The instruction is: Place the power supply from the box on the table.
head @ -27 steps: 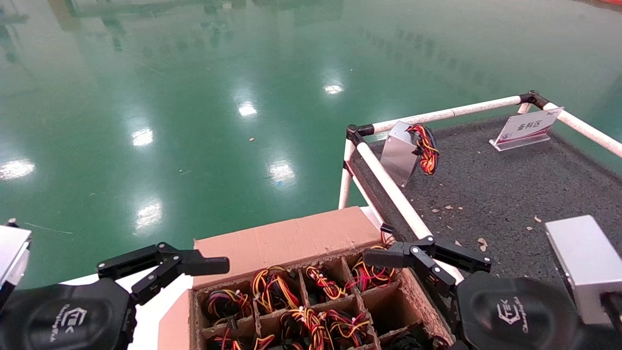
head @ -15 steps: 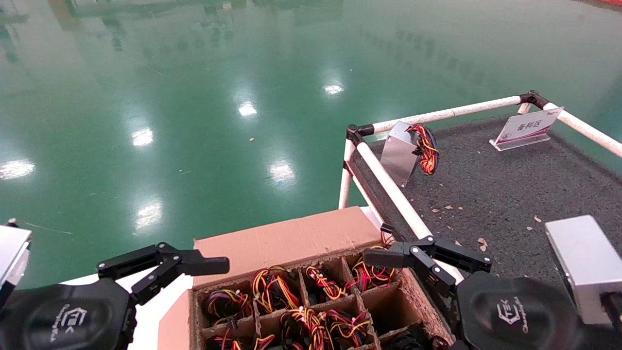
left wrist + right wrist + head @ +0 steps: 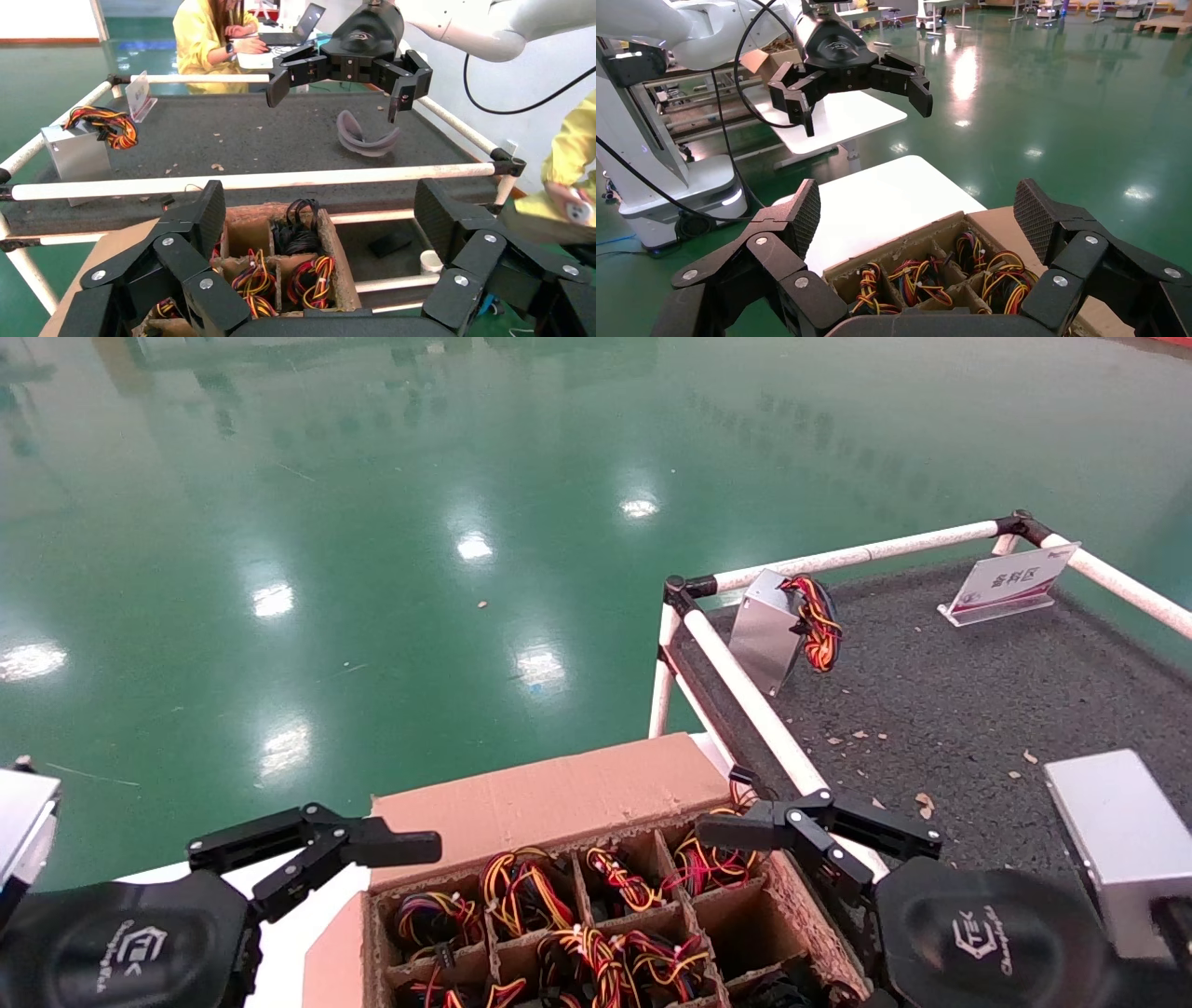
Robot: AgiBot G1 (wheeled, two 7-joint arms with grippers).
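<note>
The right gripper (image 3: 819,836) hangs with its fingers spread wide and nothing between them, above the corner of the box (image 3: 549,798) nearest the table (image 3: 978,710). The left gripper (image 3: 312,845) is equally wide open and empty, poised just off the box's opposite side, beside the raised flap. Neither claw touches the cardboard.

The box is an open brown carton split by a cardboard grid into square cells. Most cells visible hold a coiled bundle of red, yellow, orange and black wires (image 3: 521,887); one cell near the right gripper looks bare.

One power supply (image 3: 768,626) already stands on the table in its far corner, tilted against the white rail (image 3: 754,705), wire loop hanging at its side. A small sign stand (image 3: 1010,581) sits farther along the table's back edge.
</note>
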